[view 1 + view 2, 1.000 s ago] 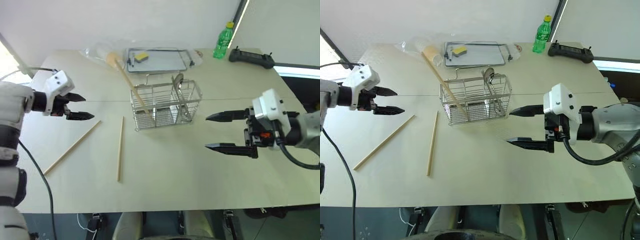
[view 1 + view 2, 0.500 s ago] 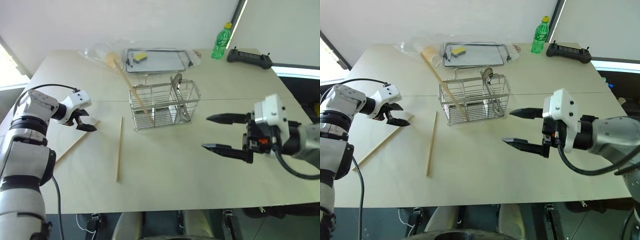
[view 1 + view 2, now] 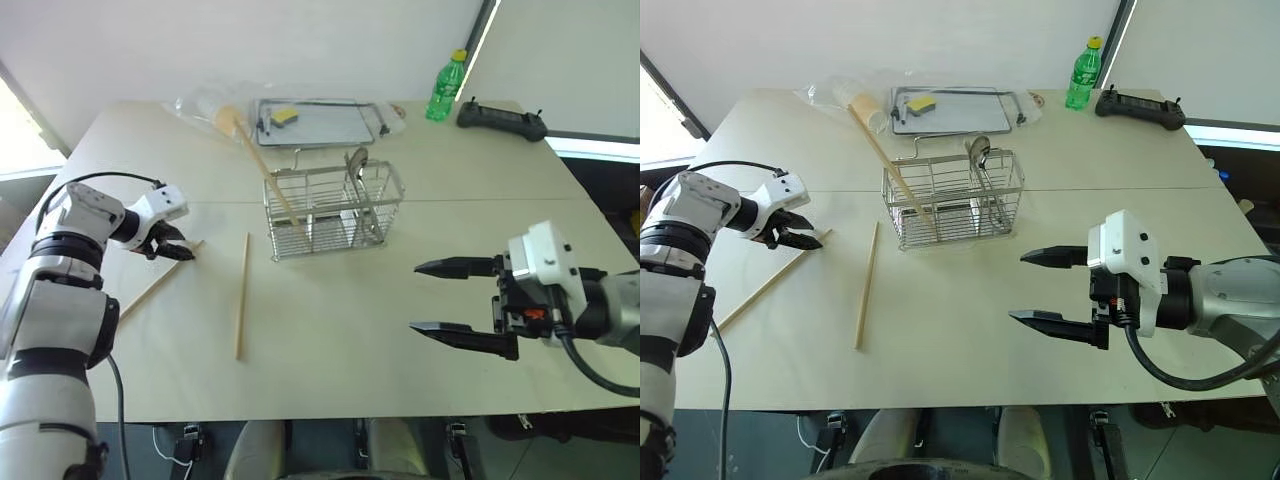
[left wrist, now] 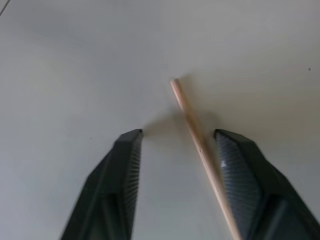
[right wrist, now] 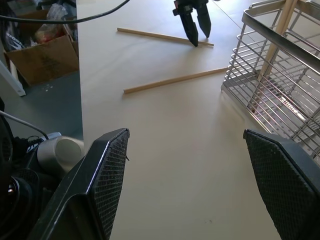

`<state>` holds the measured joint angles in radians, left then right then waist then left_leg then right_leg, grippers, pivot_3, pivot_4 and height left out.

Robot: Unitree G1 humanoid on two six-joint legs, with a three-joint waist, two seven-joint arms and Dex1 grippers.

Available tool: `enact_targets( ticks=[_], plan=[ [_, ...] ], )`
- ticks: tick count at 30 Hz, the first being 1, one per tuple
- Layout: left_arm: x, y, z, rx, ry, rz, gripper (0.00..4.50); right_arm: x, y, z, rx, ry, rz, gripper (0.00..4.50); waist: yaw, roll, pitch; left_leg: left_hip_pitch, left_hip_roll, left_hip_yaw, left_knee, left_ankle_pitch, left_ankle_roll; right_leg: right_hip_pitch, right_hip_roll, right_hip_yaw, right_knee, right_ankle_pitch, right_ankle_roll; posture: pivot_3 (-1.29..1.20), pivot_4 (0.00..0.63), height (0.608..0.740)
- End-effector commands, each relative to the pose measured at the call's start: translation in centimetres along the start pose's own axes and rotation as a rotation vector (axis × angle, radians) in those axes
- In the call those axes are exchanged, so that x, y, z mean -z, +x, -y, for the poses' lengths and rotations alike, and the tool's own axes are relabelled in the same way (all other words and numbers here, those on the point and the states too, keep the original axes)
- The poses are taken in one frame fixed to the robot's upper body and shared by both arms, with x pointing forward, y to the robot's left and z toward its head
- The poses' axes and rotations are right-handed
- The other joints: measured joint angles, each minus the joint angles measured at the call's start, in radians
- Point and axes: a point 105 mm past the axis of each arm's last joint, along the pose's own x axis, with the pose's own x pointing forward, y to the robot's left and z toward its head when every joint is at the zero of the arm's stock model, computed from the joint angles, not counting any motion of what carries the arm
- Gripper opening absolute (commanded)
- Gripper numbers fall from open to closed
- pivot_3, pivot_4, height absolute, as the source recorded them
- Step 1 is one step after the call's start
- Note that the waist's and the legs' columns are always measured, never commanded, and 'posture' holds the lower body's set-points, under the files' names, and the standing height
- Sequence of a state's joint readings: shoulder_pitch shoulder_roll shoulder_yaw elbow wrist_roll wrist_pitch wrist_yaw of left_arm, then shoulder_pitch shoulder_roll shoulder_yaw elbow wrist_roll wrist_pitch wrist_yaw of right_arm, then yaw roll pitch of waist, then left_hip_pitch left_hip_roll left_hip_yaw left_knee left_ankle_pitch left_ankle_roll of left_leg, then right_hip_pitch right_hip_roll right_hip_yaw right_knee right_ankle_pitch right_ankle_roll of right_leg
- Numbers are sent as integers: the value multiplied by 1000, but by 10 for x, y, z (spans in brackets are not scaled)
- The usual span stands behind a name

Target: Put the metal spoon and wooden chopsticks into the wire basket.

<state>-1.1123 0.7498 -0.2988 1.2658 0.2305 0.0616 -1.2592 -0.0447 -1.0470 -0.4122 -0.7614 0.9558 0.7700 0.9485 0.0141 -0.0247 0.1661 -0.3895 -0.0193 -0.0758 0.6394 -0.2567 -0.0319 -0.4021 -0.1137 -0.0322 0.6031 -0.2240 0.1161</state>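
Green bottle (image 3: 446, 85) and tray (image 3: 316, 122) stand behind the wire basket (image 3: 333, 210).

The smooth cream-beige desk (image 3: 330, 330) is showing one plain pale tone. The two thin pale-wood chopsticks (image 3: 241, 293) are glowing light tan against it. The rectangular chrome wire basket (image 3: 332, 210) is gleaming silver in an open grid pattern, with the shiny silver metal spoon (image 3: 358, 172) glinting inside. The left hand (image 3: 175, 248) and right hand (image 3: 445, 299) are showing black fingers (image 4: 127, 170) with finely ribbed grey pads, under white housings. The green plastic bottle (image 3: 446, 86) is wearing a yellow cap.
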Motion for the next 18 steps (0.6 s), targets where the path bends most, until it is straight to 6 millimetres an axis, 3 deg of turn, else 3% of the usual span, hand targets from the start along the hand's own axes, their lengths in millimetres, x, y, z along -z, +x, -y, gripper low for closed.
enact_targets(
  ticks=[1, 2, 11, 13, 15, 18],
  plan=[
    [-6, -5, -4, -23, 1, 21, 499, -9, -3, 2, 14, -48, 15, 3758, -1, 0, 0, 0, 0, 0, 1, 0, 0, 0, 0, 0, 0, 0, 0, 0, 150, 703],
    [-7, -5, -4, -22, -1, 22, 22, -10, -3, 3, 14, -49, 16, 3758, -1, 0, 0, 0, 0, 0, 1, 0, 0, 0, 0, 0, 0, 0, 0, 0, 150, 703],
    [-16, -13, -15, -97, -51, 102, 22, -10, -3, 10, 15, -54, 14, 3758, -1, 0, 0, -1, 0, 0, 1, 0, 0, 0, 0, 0, 1, 0, 0, 0, 150, 703],
    [-38, -27, -27, -171, -76, 216, 22, -9, -3, 12, 14, -54, 12, 3758, -1, -1, 1, -1, 0, 0, 2, 0, 0, 0, 0, 0, 0, 0, 0, 0, 150, 703],
    [-72, -51, -42, -262, -130, 399, 22, -8, -3, 11, 6, -51, 4, 3758, 1, -4, 2, -2, 0, -1, 2, 0, 0, 0, 0, -1, 1, 0, 0, 0, 150, 703],
    [-134, -102, -58, -365, -223, 750, 22, -3, -4, 10, -5, -47, -11, 3758, 3, -6, 3, -5, 0, -5, 5, 0, 0, 0, 0, -5, 1, 0, 1, 0, 150, 703]
  ],
)
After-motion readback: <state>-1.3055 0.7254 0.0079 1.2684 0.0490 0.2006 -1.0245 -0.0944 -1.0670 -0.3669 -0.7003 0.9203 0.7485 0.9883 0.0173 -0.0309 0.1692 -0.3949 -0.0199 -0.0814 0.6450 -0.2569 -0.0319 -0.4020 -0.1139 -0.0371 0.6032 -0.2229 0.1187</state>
